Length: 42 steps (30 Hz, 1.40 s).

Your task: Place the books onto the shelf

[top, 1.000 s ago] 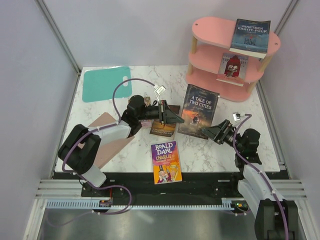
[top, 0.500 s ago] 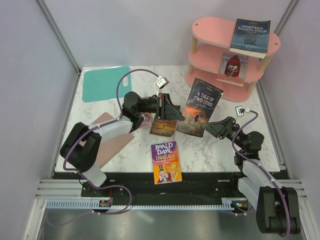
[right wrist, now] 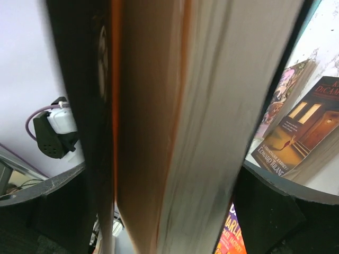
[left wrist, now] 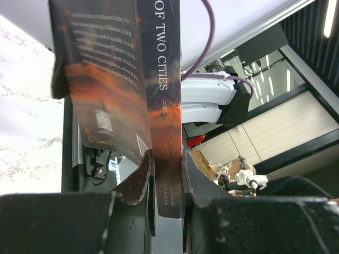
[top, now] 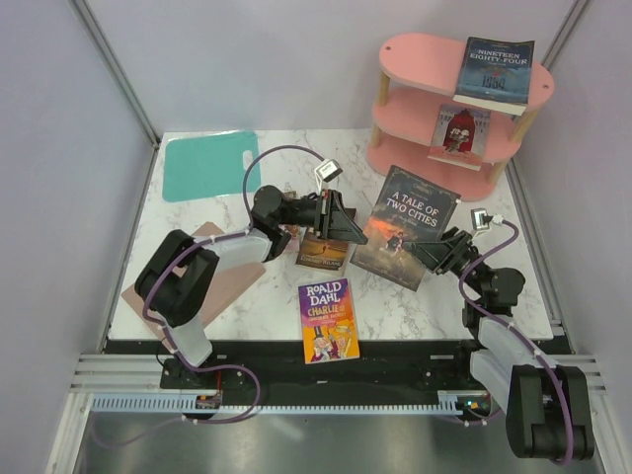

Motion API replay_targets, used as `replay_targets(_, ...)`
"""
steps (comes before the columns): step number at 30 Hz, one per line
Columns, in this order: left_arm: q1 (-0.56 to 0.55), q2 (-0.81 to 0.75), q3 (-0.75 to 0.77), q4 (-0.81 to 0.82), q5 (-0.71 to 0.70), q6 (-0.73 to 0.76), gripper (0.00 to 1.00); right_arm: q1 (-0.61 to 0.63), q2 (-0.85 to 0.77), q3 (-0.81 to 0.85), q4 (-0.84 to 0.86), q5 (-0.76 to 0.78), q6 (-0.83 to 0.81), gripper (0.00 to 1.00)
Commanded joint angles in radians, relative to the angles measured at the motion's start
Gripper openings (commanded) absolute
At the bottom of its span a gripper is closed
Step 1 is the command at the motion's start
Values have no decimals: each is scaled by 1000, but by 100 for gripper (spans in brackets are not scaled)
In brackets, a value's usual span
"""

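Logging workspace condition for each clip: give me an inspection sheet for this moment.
Surface: marble table, no damage seen.
Job's things: A Tale of Two Cities held tilted; Roald Dahl book and brown book on the table; pink shelf carries Nineteen Eighty-Four on top, another book mid-tier.
Clutter: teal mat, cardboard sheet under left arm.
Grippers: left gripper shut on that book's spine; right gripper open, astride its edge.
Cables: purple cable arches above left arm.
Surroundings: grey walls; nothing else seen.
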Motion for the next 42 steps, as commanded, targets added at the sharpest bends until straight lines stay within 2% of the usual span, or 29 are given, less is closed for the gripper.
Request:
replay_targets(1, -8, 27, 10, 294, -18, -34, 2, 9, -36, 7, 123, 21, 31, 98)
replay_targets(6, -8, 26, -10, 196, -27, 69, 2, 8, -60, 16, 97, -5, 41, 95)
replay_targets(10, -8, -5, -18, 37, -44, 182, 2, 9, -53, 42, 82, -29, 69, 79)
replay_targets(11, -7, -10, -18, -18, -49, 221, 2, 8, -51, 57, 72, -36, 70, 69)
replay_targets(12, -8, -14, -18, -37, -47, 236, 2, 9, -50, 65, 63, -40, 63, 54)
replay_targets(13, -7, -19, -18, -57, -49, 248, 2, 8, -50, 74, -1, -45, 49, 33)
replay_targets(15, -7, -21, -18, -78, -49, 265, 2, 9, -57, 100, -49, -49, 23, 28)
replay_targets(18, -8, -24, -21, -82, -55, 270, 21, 9, -65, 130, -118, -66, -14, 28)
replay_targets(19, -8, -24, -21, -78, -55, 270, 33, 9, -67, 133, -125, -66, -18, 29)
replay_targets(21, -11, -21, -13, -53, -53, 255, 42, 9, -76, 147, -148, -69, -28, 30)
replay_targets(22, -11, -19, -10, -42, -52, 246, 49, 9, -79, 150, -173, -69, -37, 30)
replay_targets(26, -43, 1, 33, -23, -36, 215, 57, 9, -87, 162, -201, -69, -60, 31)
replay_targets(31, -95, 55, 117, -48, 0, 210, 57, 9, -80, 166, -204, -69, -61, 33)
replay_targets(34, -126, 82, 156, -45, 34, 201, 51, 11, -80, 174, -216, -74, -69, 34)
replay_targets(35, -134, 85, 165, -40, 37, 200, 44, 11, -82, 177, -224, -77, -77, 35)
replay_targets(36, -135, 82, 166, -43, 37, 200, 20, 9, -80, 179, -248, -79, -87, 36)
replay_targets(37, -134, 81, 166, -54, 37, 206, 5, 9, -88, 186, -268, -80, -98, 38)
replay_targets(39, -129, 64, 166, -94, 36, 230, 2, 9, -100, 196, -384, -76, -165, 44)
replay_targets(41, -123, 13, 169, -224, 20, 313, 2, 11, -132, 222, -510, -59, -248, 66)
replay_targets(42, -120, -8, 174, -283, 11, 353, 2, 9, -161, 241, -655, -49, -332, 79)
